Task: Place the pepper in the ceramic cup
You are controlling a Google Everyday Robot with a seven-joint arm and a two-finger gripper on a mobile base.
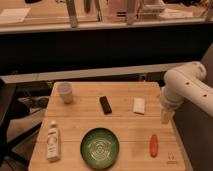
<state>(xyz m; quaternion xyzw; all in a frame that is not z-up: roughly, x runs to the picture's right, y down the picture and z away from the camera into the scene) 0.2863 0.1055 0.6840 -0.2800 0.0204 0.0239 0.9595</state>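
Observation:
A red pepper [154,145] lies on the wooden table [85,125] near its front right corner. A pale ceramic cup [65,92] stands upright at the table's far left corner. The white robot arm [187,87] comes in from the right, and the gripper [165,116] hangs at the table's right edge. The gripper is a little behind and to the right of the pepper, apart from it, and far from the cup.
A green bowl [100,147] lies at the front middle. A white bottle [53,142] lies at the front left. A black block [105,104] and a white block [139,105] lie mid-table. A dark chair [7,115] stands left of the table.

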